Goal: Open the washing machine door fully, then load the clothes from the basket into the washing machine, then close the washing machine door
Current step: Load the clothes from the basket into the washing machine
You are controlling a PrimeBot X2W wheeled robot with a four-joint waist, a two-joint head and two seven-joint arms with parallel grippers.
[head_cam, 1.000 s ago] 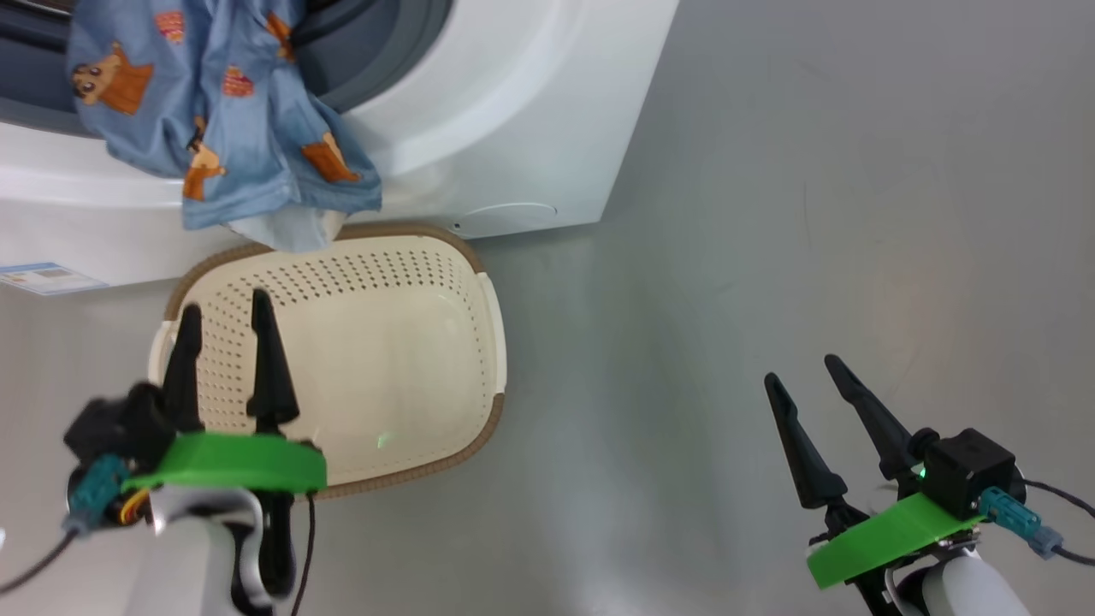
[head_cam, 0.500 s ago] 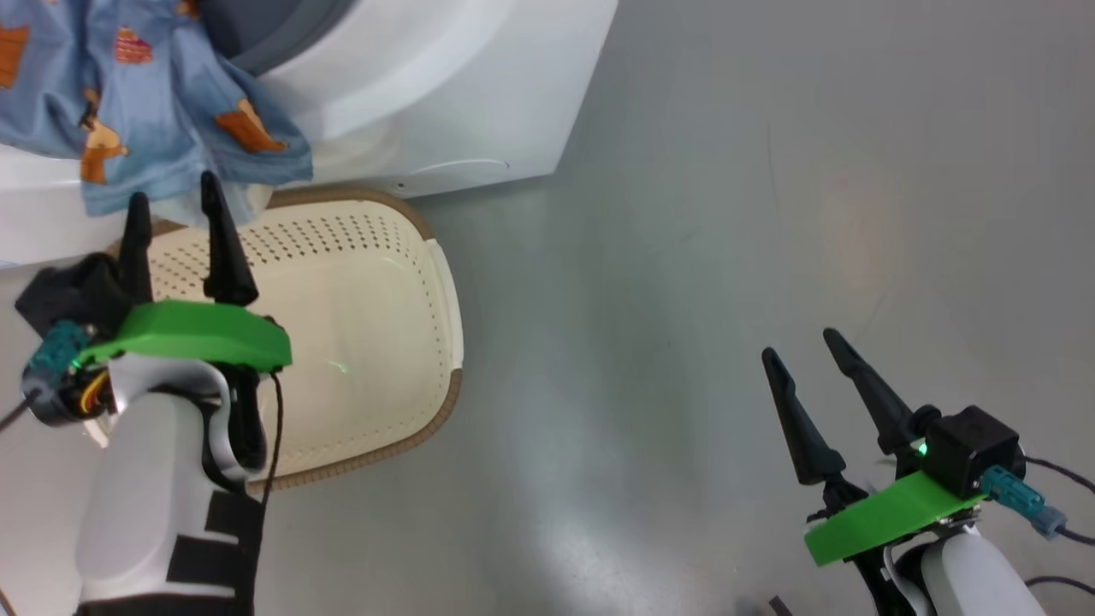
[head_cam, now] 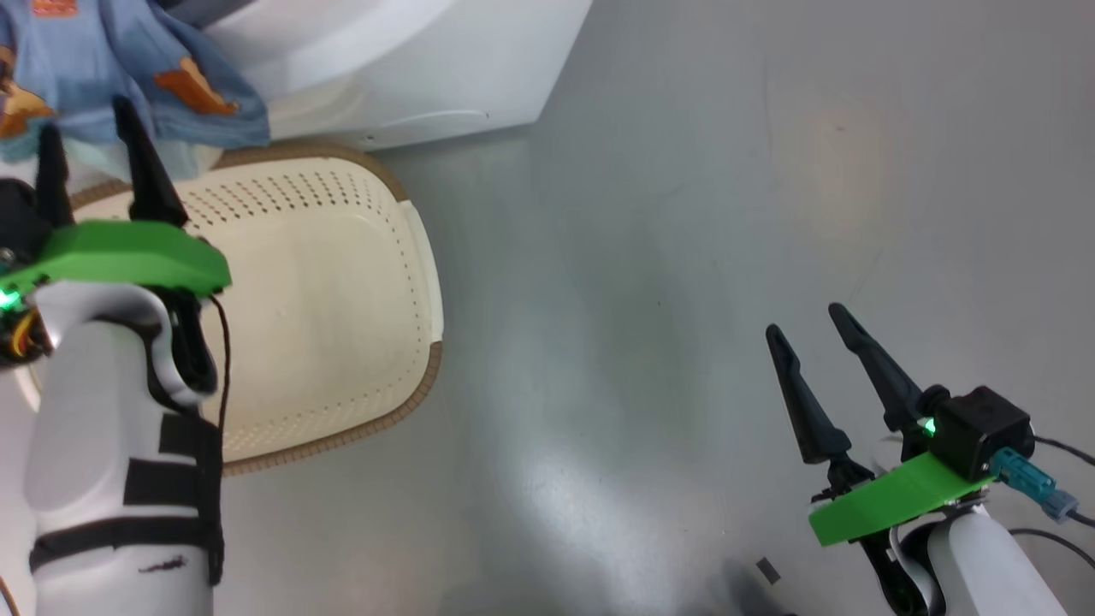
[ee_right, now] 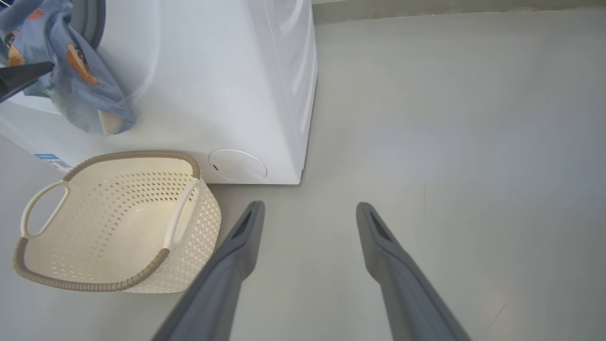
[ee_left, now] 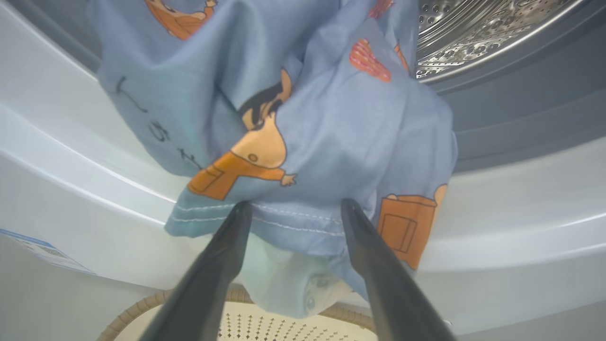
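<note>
The clothes (ee_left: 303, 132) hang out of the washing machine (ee_right: 213, 85) mouth, draped over the grey gasket (ee_left: 521, 118) and the white front lip, with the lower hem and a pale panel dangling just above the basket (ee_right: 132, 154). A slice of the perforated steel drum (ee_left: 473, 33) shows to the upper right of the fabric in the left wrist view.

The left tool (ee_left: 296, 206) is raised to the hanging hem, its two dark fingers spread wide apart with the tips either side of the stitched edge. They look to be at the cloth, though I cannot tell whether they touch it.

The basket sits on the grey floor (head_cam: 684, 214) right against the foot of the machine, with nothing inside it. A blue label sticker (ee_right: 52, 161) is on the machine's front near the basket's rim.

The right tool (head_cam: 804, 319) hovers over bare floor, well apart from the basket, fingers spread and holding nothing
</note>
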